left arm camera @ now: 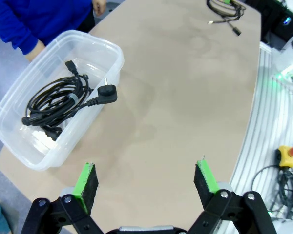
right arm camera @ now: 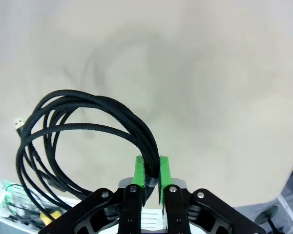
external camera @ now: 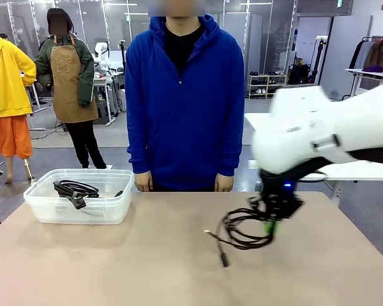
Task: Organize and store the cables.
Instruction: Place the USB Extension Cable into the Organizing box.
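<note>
The right gripper [right arm camera: 151, 178] is clamped on several strands of a braided black cable coil [right arm camera: 83, 131], which droops below the pads, its plug tips dangling just above the table [external camera: 147, 268]. The coil looks light and floppy; pinching all the bundled loops at 1 spot should stop it unwinding. Far off, the left gripper [left arm camera: 146, 183] hangs with pads apart beside the clear bin [left arm camera: 19, 141] holding 1 coiled power cord [left arm camera: 58, 100]

No legible text, label, brand, number or sign found in any view. A green overhead sign [external camera: 339, 4] at the far wall is too small to read.
</note>
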